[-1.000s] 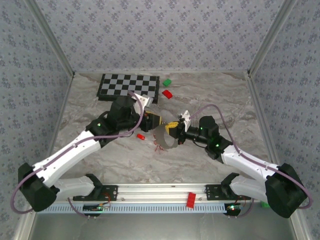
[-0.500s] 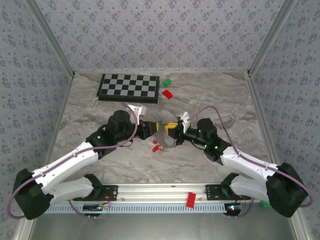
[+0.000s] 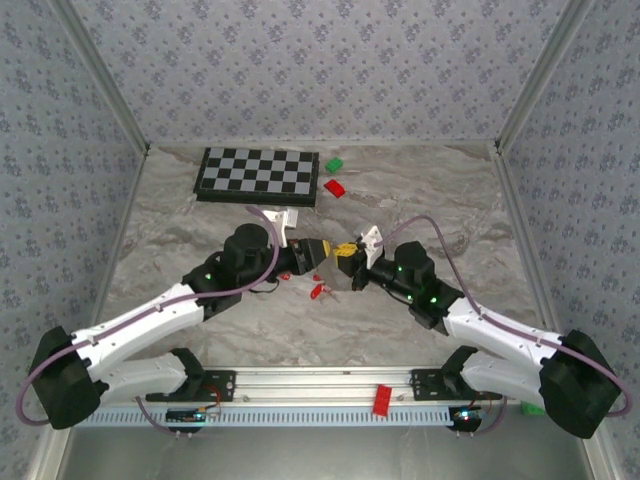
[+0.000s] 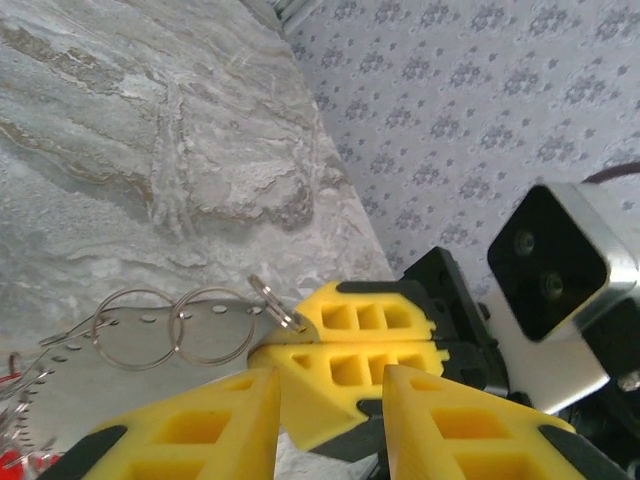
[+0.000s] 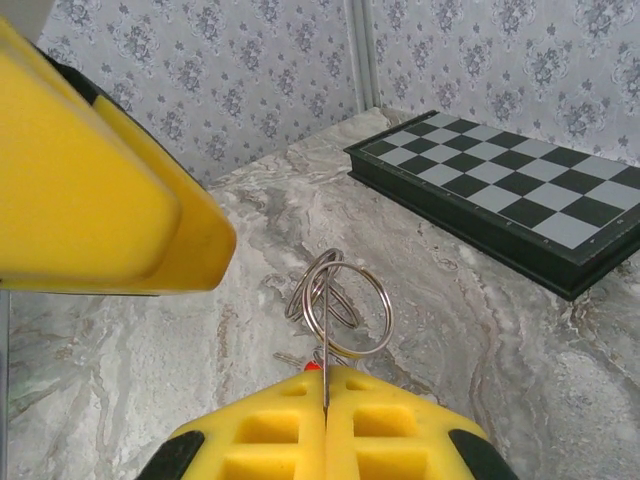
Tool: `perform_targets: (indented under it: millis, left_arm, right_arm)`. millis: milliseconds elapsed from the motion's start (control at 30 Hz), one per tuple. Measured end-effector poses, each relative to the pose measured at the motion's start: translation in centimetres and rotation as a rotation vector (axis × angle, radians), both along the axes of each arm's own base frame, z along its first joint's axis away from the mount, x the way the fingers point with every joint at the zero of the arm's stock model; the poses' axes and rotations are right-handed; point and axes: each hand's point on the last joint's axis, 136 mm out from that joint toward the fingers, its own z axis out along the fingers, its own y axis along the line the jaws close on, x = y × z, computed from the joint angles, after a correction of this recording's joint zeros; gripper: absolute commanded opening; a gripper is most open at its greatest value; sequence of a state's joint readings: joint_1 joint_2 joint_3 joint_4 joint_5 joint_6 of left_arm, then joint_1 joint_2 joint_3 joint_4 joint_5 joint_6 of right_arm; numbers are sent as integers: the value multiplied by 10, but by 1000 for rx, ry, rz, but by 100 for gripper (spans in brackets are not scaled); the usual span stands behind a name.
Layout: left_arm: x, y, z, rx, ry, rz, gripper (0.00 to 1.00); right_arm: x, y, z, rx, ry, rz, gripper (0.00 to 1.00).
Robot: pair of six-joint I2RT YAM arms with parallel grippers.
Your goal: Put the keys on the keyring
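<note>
The right gripper (image 5: pixel 325 388) is clamped tight on the keyring (image 5: pixel 310 295), pinching only the edge of its flat metal plate. The rest of the plate and the smaller rings linked to it stick out unsupported beyond the fingertips. The left gripper (image 4: pixel 330 385) is about a third open with nothing between its fingers that I can see. It sits tip to tip with the right one, just to its left, above the middle of the table (image 3: pixel 200 230).

The keys (image 3: pixel 318 291) show as a small red cluster just near of the two tips. I cannot tell whether they lie on the table or hang from the linked rings.

- Such a narrow pinch on a thin flat plate would likely let the ring swivel or slip if the left fingers push on it.
- The yellow fingers are almost touching, so a small misjudged advance could knock them together and jolt the ring loose.
- The loose rings could snag a fingertip.
- The keys are tiny, so a grab may well miss them.

The checkerboard (image 3: pixel 260 175) lies far left, well clear.
</note>
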State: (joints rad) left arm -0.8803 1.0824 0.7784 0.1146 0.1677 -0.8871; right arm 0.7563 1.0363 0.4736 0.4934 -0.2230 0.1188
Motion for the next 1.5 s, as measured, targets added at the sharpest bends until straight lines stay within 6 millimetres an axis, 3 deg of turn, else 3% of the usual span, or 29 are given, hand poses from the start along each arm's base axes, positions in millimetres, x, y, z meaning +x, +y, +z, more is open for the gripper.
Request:
perform_targets:
  millis: [700,1500]
  left_arm:
    - [8,-14,-18,-4,72,11,29]
    - [12,-5,-29,66,103,65,23]
  right_arm:
    - [-3,2,-5,-40,-23,-9,0]
    - [-7,5,-13,-114,-64,-32,0]
